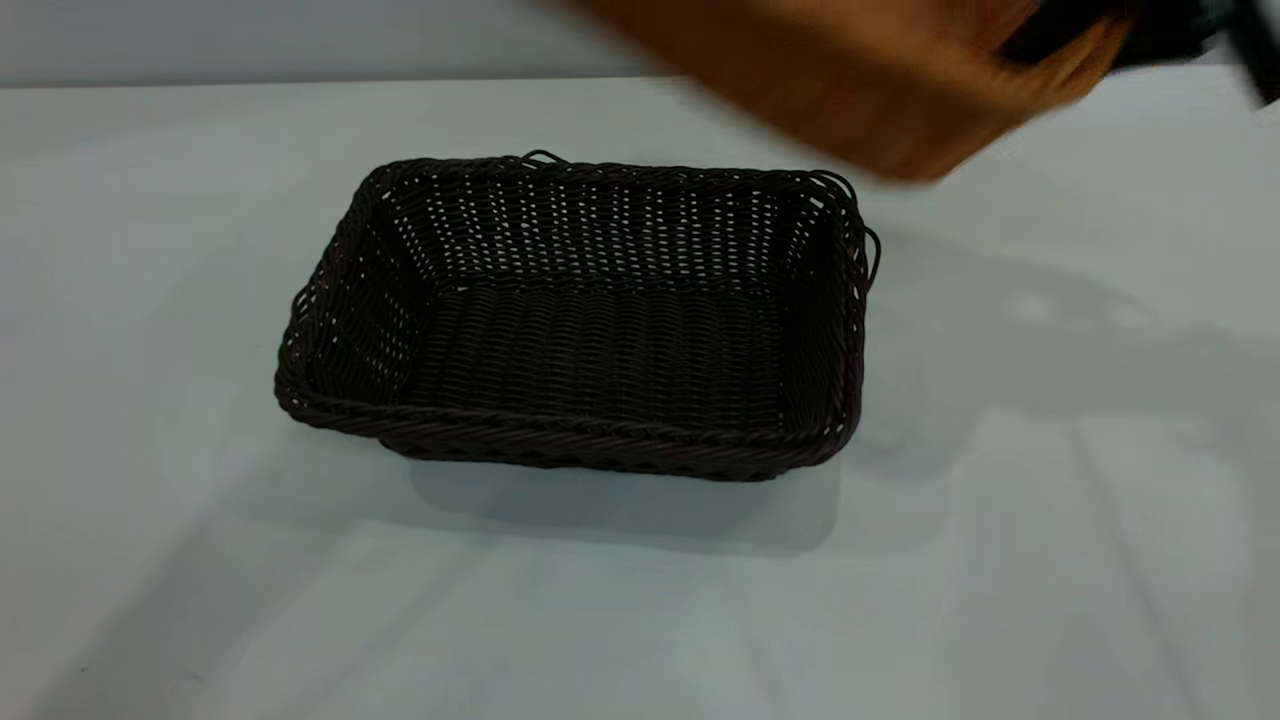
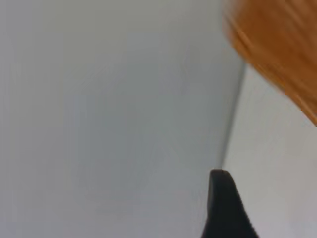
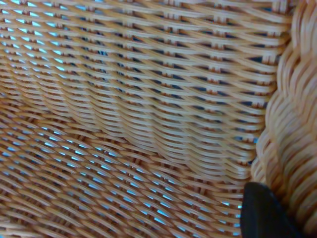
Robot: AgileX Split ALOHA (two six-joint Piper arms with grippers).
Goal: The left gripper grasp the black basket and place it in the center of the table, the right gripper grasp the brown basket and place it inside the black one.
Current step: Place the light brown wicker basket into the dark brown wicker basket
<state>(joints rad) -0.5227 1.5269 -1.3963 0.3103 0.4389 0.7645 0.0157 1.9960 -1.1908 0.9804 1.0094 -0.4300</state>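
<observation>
Orange-tan woven brown basket [image 1: 880,80], blurred

1. Plain grey wall [image 1: 250,40]: flat and unmarked, lying as a narrow band along the top of the exterior view.
2. Slightly darker than the pale ground below it, meeting that ground in a straight, level line.
3. Hidden toward the right by blurred shapes in front.
4. Broad grey field in the left wrist view: same wall or not, cannot tell.
</observation>
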